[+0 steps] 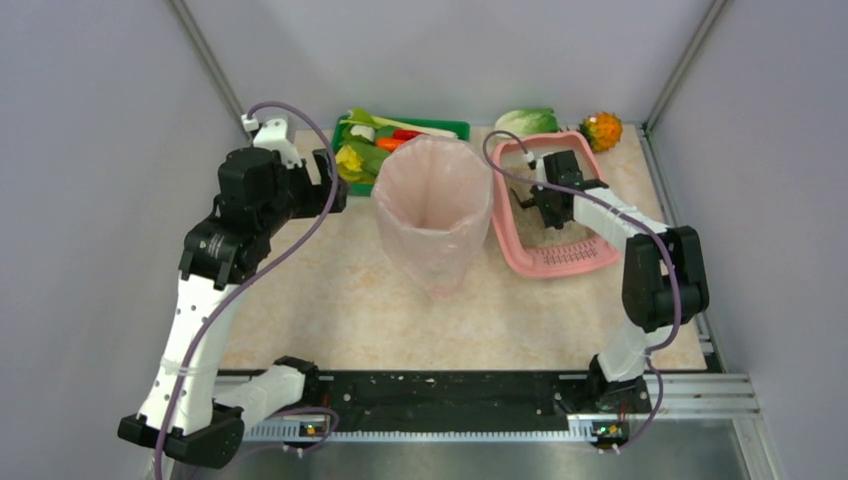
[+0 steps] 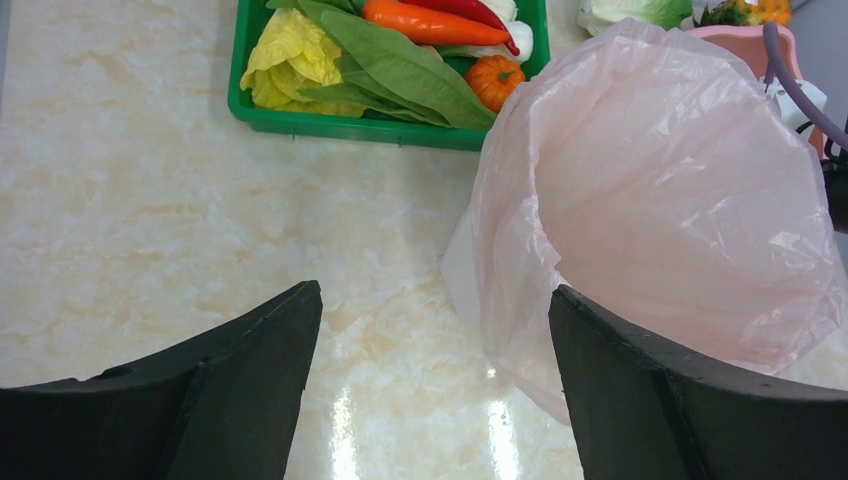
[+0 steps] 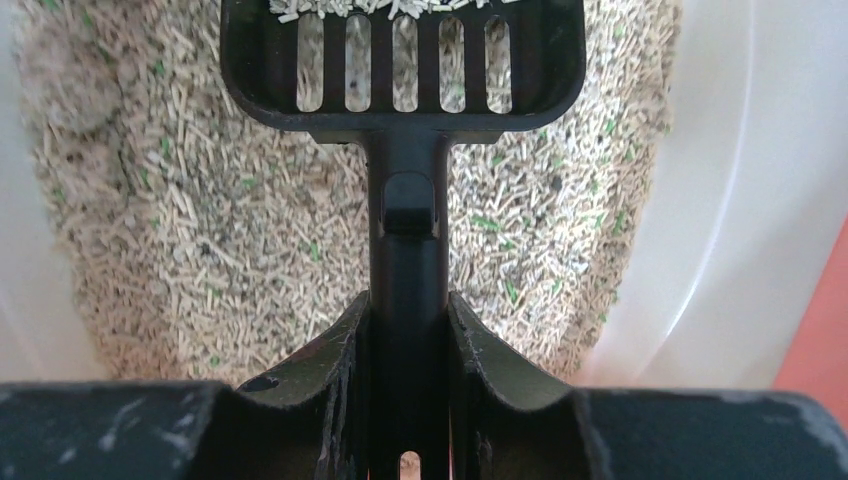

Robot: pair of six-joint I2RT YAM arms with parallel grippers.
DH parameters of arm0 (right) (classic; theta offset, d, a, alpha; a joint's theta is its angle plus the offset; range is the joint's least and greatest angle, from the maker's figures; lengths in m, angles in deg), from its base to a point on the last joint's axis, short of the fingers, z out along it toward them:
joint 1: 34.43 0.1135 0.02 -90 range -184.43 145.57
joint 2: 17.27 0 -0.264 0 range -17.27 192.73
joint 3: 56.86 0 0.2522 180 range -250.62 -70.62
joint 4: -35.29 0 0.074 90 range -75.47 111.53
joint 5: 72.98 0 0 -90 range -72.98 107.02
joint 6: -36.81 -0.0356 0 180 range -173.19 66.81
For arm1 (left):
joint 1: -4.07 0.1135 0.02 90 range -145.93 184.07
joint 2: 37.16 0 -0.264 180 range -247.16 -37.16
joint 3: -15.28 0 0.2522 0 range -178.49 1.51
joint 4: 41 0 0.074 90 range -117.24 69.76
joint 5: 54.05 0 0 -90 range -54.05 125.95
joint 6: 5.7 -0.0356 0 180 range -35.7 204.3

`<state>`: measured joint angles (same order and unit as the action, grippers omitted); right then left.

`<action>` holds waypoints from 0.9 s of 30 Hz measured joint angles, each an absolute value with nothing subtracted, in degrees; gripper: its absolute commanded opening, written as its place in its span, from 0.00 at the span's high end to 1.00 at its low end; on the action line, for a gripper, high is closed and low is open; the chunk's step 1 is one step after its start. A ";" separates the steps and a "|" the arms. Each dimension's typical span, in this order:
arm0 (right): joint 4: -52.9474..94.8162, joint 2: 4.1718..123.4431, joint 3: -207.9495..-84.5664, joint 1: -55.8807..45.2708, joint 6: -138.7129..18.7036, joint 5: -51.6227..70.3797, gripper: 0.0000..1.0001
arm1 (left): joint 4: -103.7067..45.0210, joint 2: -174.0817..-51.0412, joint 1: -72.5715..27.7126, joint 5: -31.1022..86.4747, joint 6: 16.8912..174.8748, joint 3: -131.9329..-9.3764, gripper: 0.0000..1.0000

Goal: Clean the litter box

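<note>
Litter box [image 1: 565, 262] lies directly under the right pincer [image 3: 408, 330], which pinches a black scoop [image 3: 405, 200].

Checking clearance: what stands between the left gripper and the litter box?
The pink bag-lined bin; the top view shows it between left gripper and litter box.

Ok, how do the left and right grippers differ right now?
The left gripper has its jaws wide open and empty; the right gripper has its jaws shut on the black scoop handle. The left gripper sits over bare table beside the bag-lined bin; the right gripper is over the litter box, its scoop carrying some litter. Only the right one points mostly downward.
</note>
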<state>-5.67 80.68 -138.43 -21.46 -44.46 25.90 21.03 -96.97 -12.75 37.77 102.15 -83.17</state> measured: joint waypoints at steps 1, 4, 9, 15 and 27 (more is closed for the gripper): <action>-4.62 80.88 -138.43 -21.50 -44.61 25.90 1.00 | 21.05 -96.73 -12.75 37.95 102.17 -83.17 0.11; -1.41 81.92 -138.41 -21.59 -45.09 25.64 1.00 | 21.10 -96.22 -12.75 38.36 102.19 -83.17 0.11; 3.53 83.52 -136.91 -21.90 -46.10 24.61 1.00 | 21.45 -95.68 -12.75 38.49 102.37 -83.17 0.11; 4.47 83.65 -136.40 -22.07 -46.73 23.65 1.00 | 22.74 -95.37 -12.75 38.71 102.39 -83.17 0.11; -6.79 77.82 -137.54 -24.59 -40.39 18.71 1.00 | 22.96 -94.65 -12.75 38.87 102.85 -83.17 0.11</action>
<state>-6.79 77.82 -137.54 -24.59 -40.39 18.71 22.96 -94.65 -12.75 38.87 102.85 -83.17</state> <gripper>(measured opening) 0.263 0.891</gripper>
